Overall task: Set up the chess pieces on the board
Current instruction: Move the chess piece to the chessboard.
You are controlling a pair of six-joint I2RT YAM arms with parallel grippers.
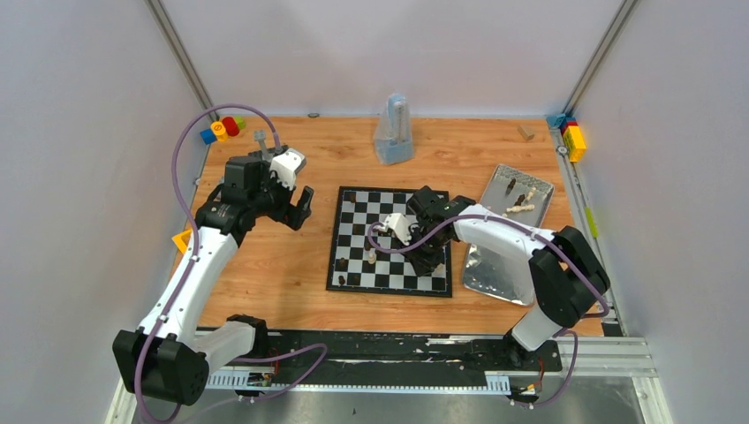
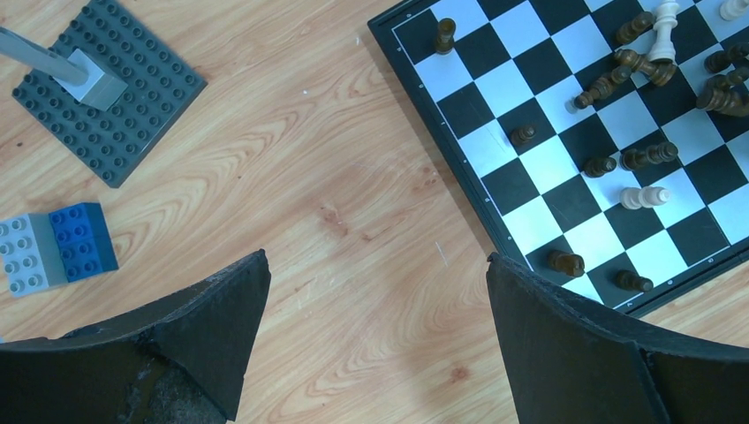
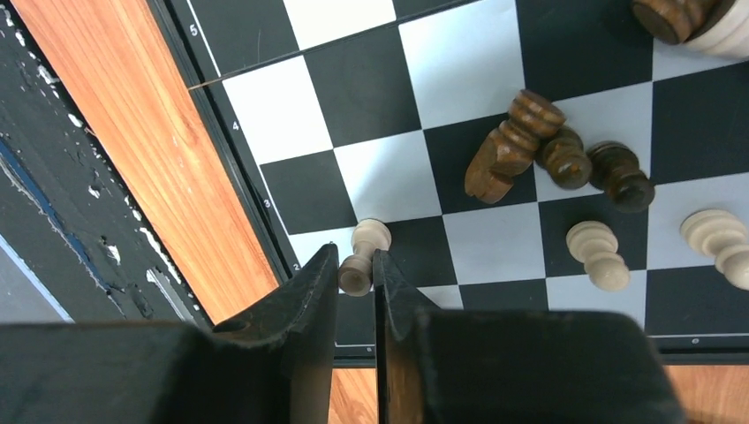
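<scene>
Pinching an upright pale pawn (image 3: 369, 237) by its head, just inside the edge of the board (image 3: 362, 84), with the right pincer (image 3: 354, 265) drawn narrow around it. Gripping a standing piece so near its top, likely risking a swivel or a slip out on lifting. Risking too a brush against the fallen dark pieces (image 3: 508, 155) further in on the board, sending them rolling. Hanging wide and empty with the left pincer (image 2: 375, 291) over the desk (image 2: 336, 177) beside the board.
</scene>
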